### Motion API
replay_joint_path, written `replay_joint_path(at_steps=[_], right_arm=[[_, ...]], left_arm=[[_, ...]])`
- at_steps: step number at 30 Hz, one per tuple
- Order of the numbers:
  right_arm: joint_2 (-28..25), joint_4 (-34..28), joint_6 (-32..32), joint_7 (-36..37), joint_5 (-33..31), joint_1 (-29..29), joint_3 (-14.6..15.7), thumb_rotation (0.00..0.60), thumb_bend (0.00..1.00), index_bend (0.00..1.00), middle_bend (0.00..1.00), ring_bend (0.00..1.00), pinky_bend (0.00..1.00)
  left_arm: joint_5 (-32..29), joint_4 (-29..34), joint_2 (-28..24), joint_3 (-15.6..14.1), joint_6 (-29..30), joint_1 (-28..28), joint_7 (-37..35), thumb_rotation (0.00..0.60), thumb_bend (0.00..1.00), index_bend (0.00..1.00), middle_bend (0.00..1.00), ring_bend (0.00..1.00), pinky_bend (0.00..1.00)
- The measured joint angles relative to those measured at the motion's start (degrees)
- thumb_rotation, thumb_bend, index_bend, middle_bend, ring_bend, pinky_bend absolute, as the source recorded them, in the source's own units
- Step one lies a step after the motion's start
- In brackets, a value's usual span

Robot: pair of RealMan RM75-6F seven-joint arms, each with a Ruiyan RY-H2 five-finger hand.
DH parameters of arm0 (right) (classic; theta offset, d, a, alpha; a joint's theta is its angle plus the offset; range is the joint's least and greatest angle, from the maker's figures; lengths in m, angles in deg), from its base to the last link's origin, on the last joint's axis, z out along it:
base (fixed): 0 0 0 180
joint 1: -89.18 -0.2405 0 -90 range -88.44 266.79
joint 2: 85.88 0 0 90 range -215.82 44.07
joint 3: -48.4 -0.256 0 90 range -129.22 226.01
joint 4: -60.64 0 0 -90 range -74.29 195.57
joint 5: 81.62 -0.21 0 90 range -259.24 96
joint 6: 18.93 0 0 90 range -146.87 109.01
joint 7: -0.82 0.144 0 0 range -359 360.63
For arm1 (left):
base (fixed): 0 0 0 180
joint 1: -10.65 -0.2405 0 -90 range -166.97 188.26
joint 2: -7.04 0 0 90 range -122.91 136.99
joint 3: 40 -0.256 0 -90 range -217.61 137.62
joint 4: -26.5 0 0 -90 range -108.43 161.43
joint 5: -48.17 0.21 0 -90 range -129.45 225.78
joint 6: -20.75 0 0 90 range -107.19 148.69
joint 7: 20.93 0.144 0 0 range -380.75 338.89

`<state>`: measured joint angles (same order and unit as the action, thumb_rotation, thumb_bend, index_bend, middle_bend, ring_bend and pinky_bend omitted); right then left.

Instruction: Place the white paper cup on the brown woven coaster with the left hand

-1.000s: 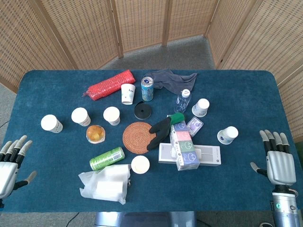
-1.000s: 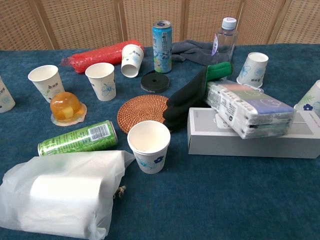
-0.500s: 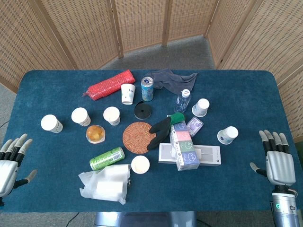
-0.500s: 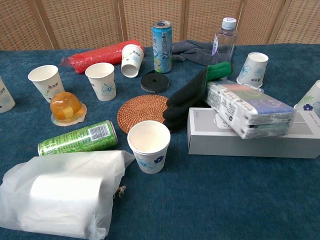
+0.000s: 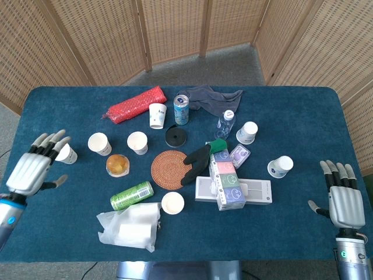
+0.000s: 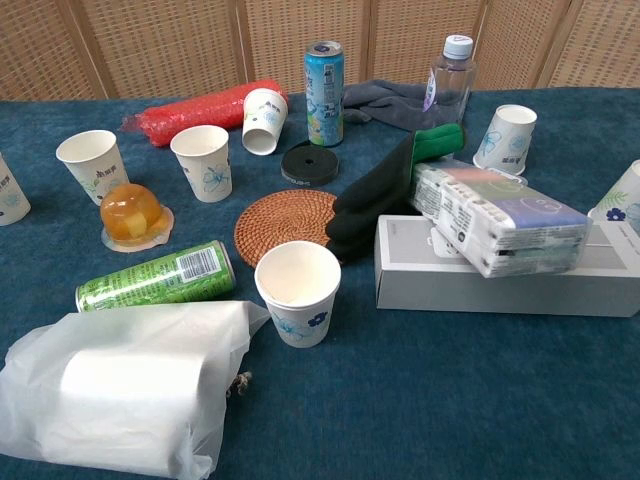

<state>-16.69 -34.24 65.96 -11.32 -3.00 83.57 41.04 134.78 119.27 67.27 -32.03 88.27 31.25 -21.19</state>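
The brown woven coaster [image 5: 168, 169] [image 6: 285, 228] lies mid-table; a black glove [image 5: 195, 162] [image 6: 372, 195] overlaps its right edge. Several white paper cups stand around it. One cup [image 5: 172, 203] [image 6: 298, 292] is just in front of the coaster, two more [image 5: 138, 142] [image 5: 99, 143] are to its left, and the leftmost cup [image 5: 67, 154] is partly hidden behind my left hand [image 5: 34, 169]. That hand hovers over the table's left side, fingers spread and holding nothing. My right hand [image 5: 345, 201] is open at the front right edge. Neither hand appears in the chest view.
A green can [image 5: 132, 195] lies on its side beside a white plastic bag [image 5: 129, 226]. A jelly cup [image 5: 117, 165], black disc [image 5: 175, 137], blue can [image 5: 181, 109], red packet [image 5: 133, 104], bottle [image 5: 227, 123], grey cloth [image 5: 213, 97] and tissue packs on a grey box [image 5: 233, 189] crowd the middle.
My left hand has risen from the front left table edge and moved inward, now next to and partly covering the leftmost cup. The right hand and objects have stayed put.
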Motion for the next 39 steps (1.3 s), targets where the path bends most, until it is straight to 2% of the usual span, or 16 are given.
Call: replay_joint_path(at_steps=[7, 14, 21, 29, 37, 39], right_arm=[[-0.7, -0.4, 0.0, 1.4, 0.2, 0.1, -0.1, 0.600, 0.00, 0.00, 0.00, 0.00, 0.00], [-1.0, -0.5, -0.4, 2.1, 0.4, 0.1, 0.2, 0.600, 0.00, 0.00, 0.00, 0.00, 0.00], [-1.7, -1.0, -0.1, 3.4, 0.6, 0.4, 0.2, 0.600, 0.01, 0.00, 0.00, 0.00, 0.00], [-2.8, -1.1, -0.2, 5.6, 0.5, 0.5, -0.1, 0.600, 0.01, 0.00, 0.00, 0.00, 0.00], [-3.6, -1.1, -0.4, 7.3, -0.2, 0.6, -0.5, 0.600, 0.02, 0.00, 0.00, 0.00, 0.00], [-3.6, -1.0, -0.5, 7.4, -0.3, 0.6, -0.6, 0.600, 0.02, 0.00, 0.00, 0.00, 0.00]], left_arm=[[-8.2, -1.9, 4.5, 3.2, -12.4, 9.6, 6.8, 0.600, 0.29, 0.00, 0.00, 0.00, 0.00], [-19.1, -7.6, 13.8, 5.1, -21.5, 19.2, 16.3, 0.600, 0.29, 0.00, 0.00, 0.00, 0.00], [-28.9, -13.3, 21.1, 5.9, -23.8, 25.8, 24.6, 0.600, 0.29, 0.00, 0.00, 0.00, 0.00], [-34.4, -19.1, 26.7, 6.5, -23.4, 30.9, 29.0, 0.600, 0.29, 0.00, 0.00, 0.00, 0.00], [-38.2, -22.9, 31.0, 5.6, -23.6, 33.7, 31.1, 0.600, 0.29, 0.00, 0.00, 0.00, 0.13], [-38.2, -23.4, 31.8, 5.4, -23.2, 34.1, 31.2, 0.600, 0.30, 0.00, 0.00, 0.00, 0.22]])
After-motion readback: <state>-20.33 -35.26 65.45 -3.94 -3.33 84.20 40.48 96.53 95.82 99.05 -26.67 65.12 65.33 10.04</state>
